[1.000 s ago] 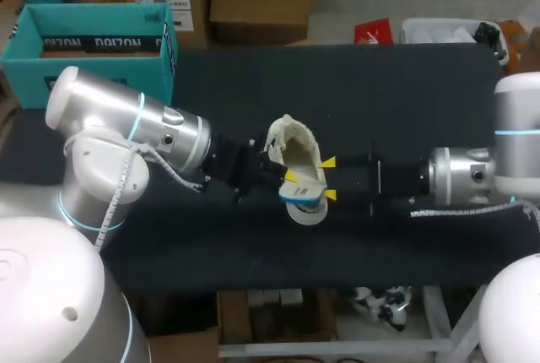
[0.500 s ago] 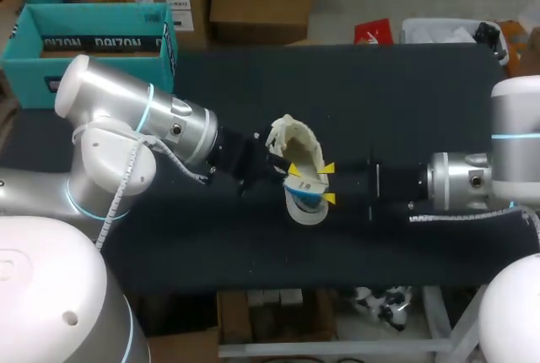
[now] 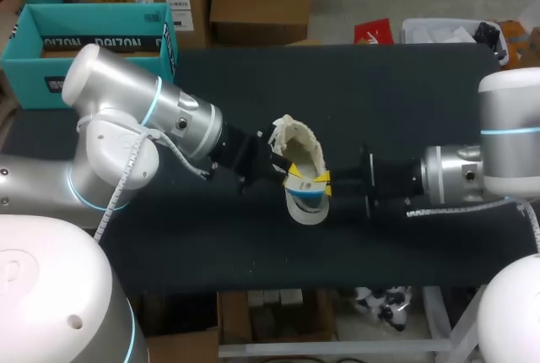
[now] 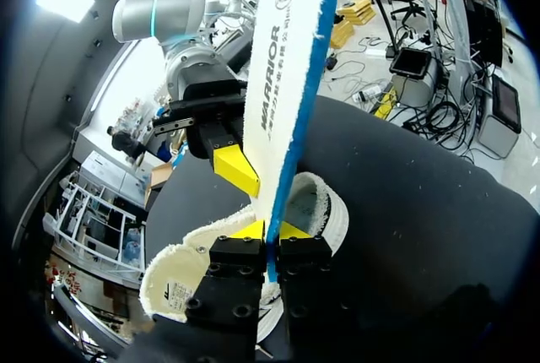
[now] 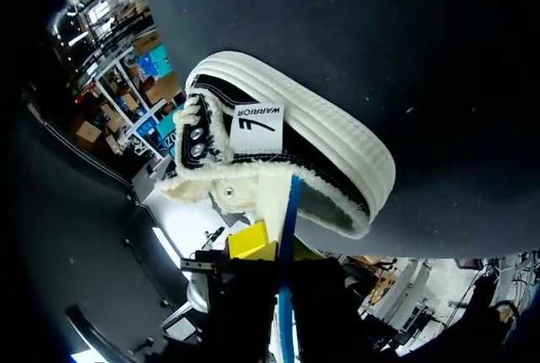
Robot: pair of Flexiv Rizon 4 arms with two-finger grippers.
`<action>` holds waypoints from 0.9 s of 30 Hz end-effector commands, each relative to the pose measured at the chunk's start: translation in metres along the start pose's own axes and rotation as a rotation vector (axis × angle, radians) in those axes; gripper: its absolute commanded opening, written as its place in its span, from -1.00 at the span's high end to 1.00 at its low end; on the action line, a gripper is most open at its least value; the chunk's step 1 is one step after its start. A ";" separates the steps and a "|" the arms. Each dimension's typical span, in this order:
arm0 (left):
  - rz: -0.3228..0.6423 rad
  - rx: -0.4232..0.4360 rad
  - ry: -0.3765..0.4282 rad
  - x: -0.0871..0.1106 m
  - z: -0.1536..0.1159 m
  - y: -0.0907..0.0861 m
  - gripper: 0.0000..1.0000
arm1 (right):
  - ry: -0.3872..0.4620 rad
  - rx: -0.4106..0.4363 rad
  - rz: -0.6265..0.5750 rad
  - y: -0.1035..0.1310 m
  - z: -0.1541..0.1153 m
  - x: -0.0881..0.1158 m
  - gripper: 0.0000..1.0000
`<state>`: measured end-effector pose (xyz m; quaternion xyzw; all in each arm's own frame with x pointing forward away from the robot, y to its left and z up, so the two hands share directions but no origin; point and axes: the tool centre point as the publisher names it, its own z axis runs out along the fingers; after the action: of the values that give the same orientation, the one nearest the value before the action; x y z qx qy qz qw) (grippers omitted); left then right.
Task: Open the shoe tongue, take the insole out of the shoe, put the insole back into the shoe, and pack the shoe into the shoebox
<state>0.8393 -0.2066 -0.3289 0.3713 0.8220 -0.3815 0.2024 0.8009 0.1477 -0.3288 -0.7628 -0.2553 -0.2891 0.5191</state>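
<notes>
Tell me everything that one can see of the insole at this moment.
The insole is thin, with a white fleecy face bearing print and a blue edge. It stands on edge over the opening of the fleece-lined shoe. The left gripper clamps one end between its yellow tips; the right gripper pinches it from the opposite side.

Left hand [image 4: 270, 230], right hand [image 3: 324, 181], insole [image 4: 287, 59] crowd the shoe [image 3: 295, 145].
</notes>
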 end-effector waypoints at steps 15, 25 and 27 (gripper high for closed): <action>-0.056 -0.007 0.050 -0.012 0.015 0.028 1.00 | -0.059 -0.026 0.020 0.030 0.020 0.006 1.00; -0.069 0.006 0.048 -0.006 0.009 0.027 0.41 | -0.061 -0.026 0.025 0.034 0.021 0.006 1.00; -0.060 0.021 0.027 -0.004 0.004 0.023 0.18 | -0.056 -0.028 0.027 0.034 0.020 0.005 1.00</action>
<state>0.8663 -0.2068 -0.3419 0.3556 0.8368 -0.3820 0.1655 0.8303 0.1547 -0.3507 -0.7817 -0.2562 -0.2635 0.5038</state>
